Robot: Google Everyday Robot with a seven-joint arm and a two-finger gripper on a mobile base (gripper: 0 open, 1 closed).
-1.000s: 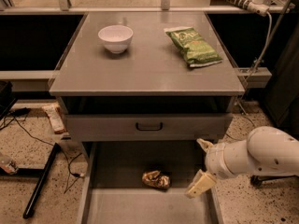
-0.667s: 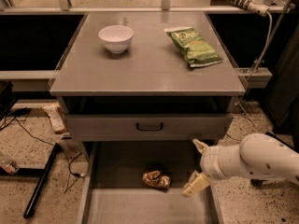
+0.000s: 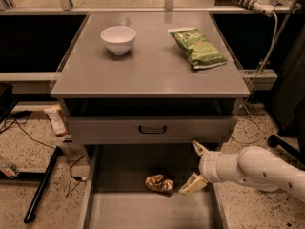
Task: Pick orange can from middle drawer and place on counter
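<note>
The orange can [image 3: 159,183] lies crumpled on its side on the floor of the open middle drawer [image 3: 124,209], near the drawer's middle. My gripper [image 3: 195,168] is open at the drawer's right side, just right of the can and not touching it. One fingertip points up near the drawer front above, the other is low by the can. The counter [image 3: 147,66] is the gray top above the drawers.
A white bowl [image 3: 118,38] and a green chip bag [image 3: 197,47] sit on the counter. A closed drawer front with a black handle [image 3: 152,129] is directly above the open drawer. Cables and a black stand leg [image 3: 40,185] lie on the floor at left.
My gripper and arm have moved left over the drawer, closer to the can. The can has not moved.
</note>
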